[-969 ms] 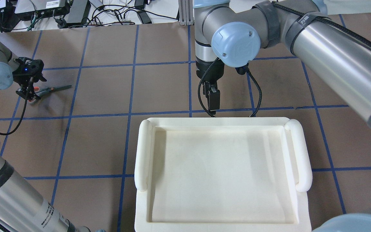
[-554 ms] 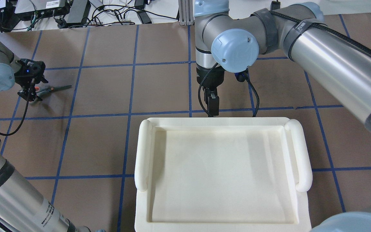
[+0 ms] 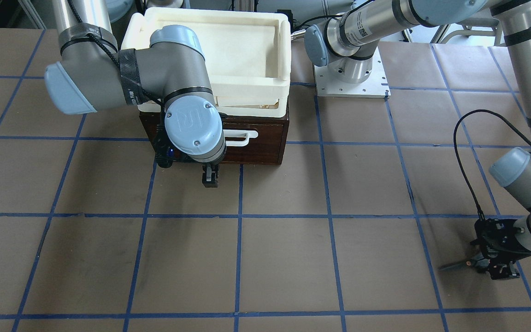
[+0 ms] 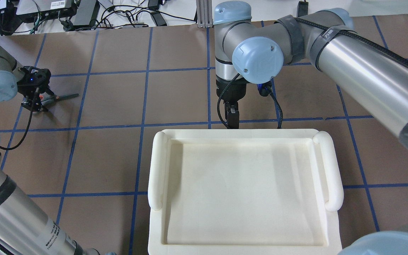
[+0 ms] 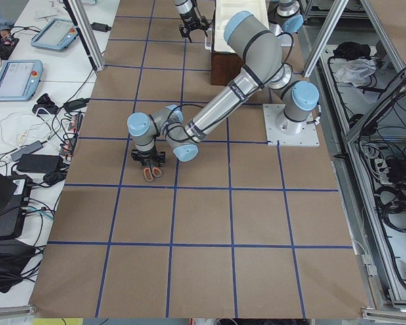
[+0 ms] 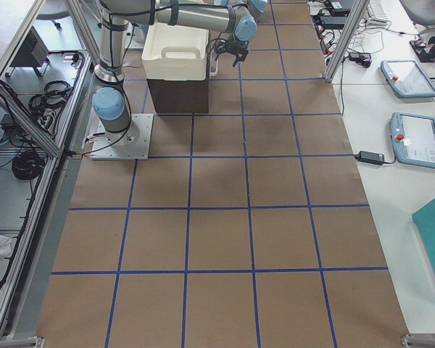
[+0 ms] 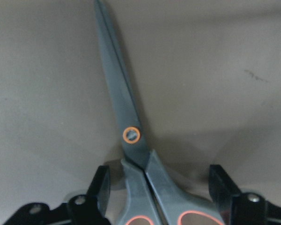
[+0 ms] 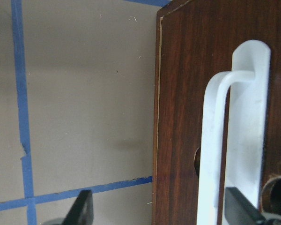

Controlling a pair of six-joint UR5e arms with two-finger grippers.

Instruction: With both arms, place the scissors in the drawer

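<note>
The scissors (image 4: 63,96) lie on the brown table at the far left, dark blades pointing toward the table's middle. They also show in the left wrist view (image 7: 131,136) and the front view (image 3: 453,265). My left gripper (image 4: 35,102) is low over their grey, orange-lined handles, open, with one finger on each side (image 7: 100,187). The drawer (image 3: 268,138) is closed under the foam tray, its white loop handle (image 8: 229,140) on the dark brown front. My right gripper (image 4: 233,118) is open right in front of that handle, one finger (image 8: 241,208) over it.
A cream-white foam tray (image 4: 156,170) sits on top of the drawer cabinet. The left arm's white base plate (image 3: 351,83) is bolted beside the cabinet. Cables and electronics (image 4: 83,14) line the far table edge. Blue tape lines grid the table.
My right gripper has moved closer to the drawer front. My left gripper has settled a little lower over the scissors' handles.
</note>
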